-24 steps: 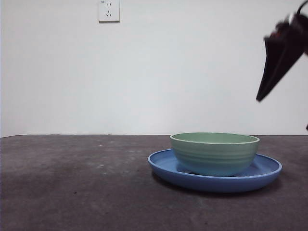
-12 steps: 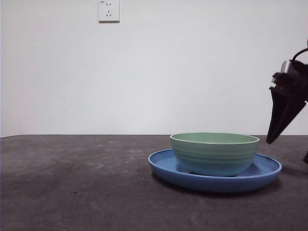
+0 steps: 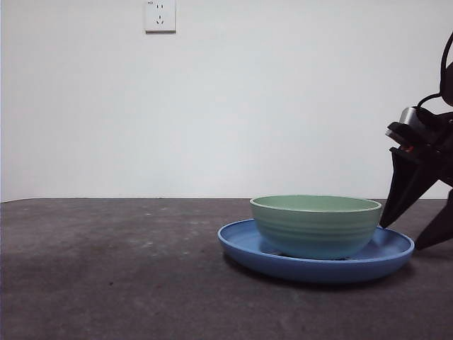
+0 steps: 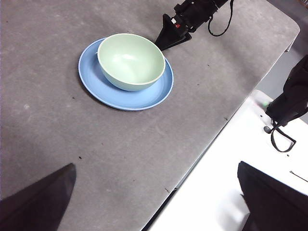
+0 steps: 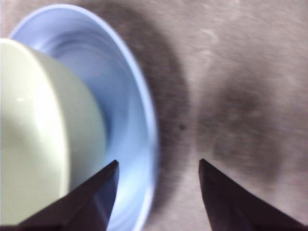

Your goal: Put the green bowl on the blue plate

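Note:
The green bowl stands upright in the middle of the blue plate on the dark table. My right gripper hangs low at the plate's right rim, open, one jaw over the rim and the other over the table outside it. In the right wrist view the bowl and the plate fill one side, and the right gripper straddles the plate's edge, holding nothing. My left gripper is high above the table, open and empty, looking down on the bowl, the plate and the right gripper.
The grey table stretches wide to the left of the plate. A wall socket sits on the white wall behind. In the left wrist view the table's edge meets a white surface with a black cabled part.
The right gripper has come down from the upper right to beside the plate's rim, and its two jaws now show apart. Bowl and plate have not moved.

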